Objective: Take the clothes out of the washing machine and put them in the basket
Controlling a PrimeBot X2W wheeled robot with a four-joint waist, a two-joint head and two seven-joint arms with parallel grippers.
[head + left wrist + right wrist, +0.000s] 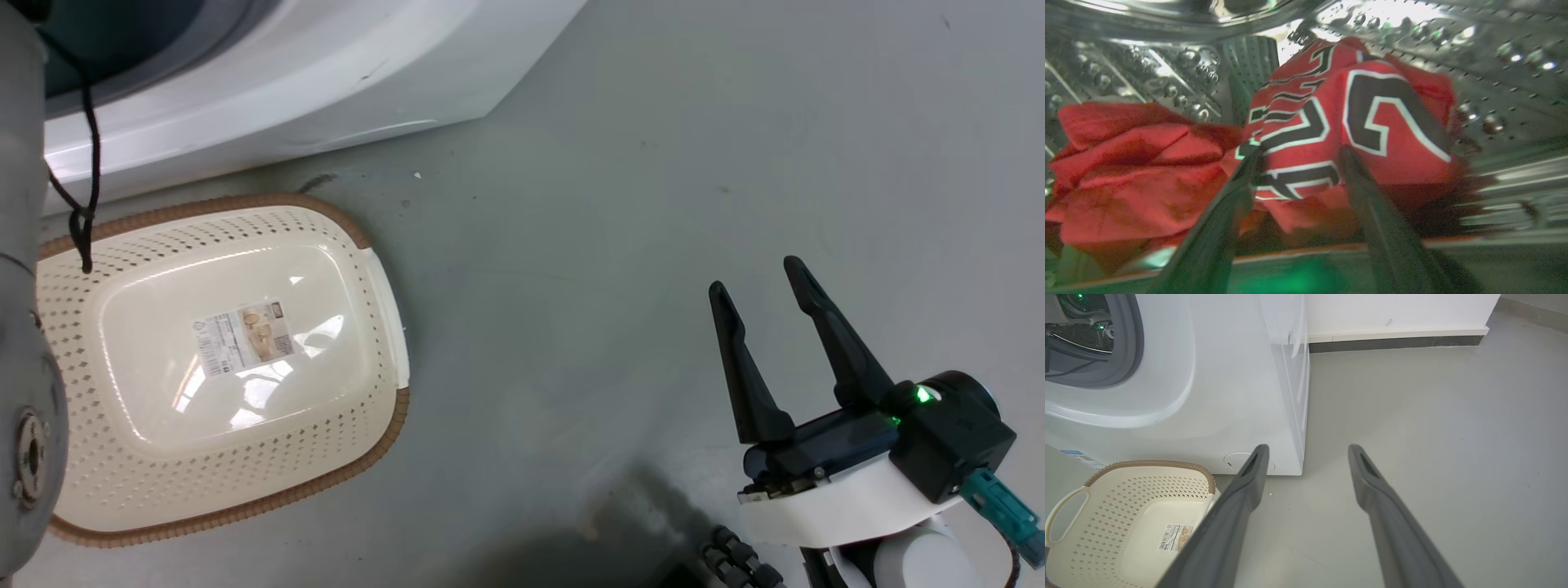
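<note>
Inside the washing machine's steel drum (1494, 61) lie the clothes: a red jersey (1372, 122) with black-and-white numbers at centre, and a plainer red garment (1126, 163) to its left. My left gripper (1300, 153) is open, its fingertips spread against the jersey's lower front. The cream basket (392, 441) stands on the floor before the white washing machine (286, 73), its label sticker (245, 336) showing on the bare bottom. My right gripper (755, 278) hovers open over the floor to the right of the basket, holding nothing; from the right wrist its fingers (1308, 449) point at the machine's corner (1290, 416).
My pale left forearm (20, 327) runs along the left edge beside the basket, with a black cable (86, 204) hanging over the rim. Grey floor (653, 163) stretches to the right. A wall with a dark skirting (1392, 343) stands behind the machine.
</note>
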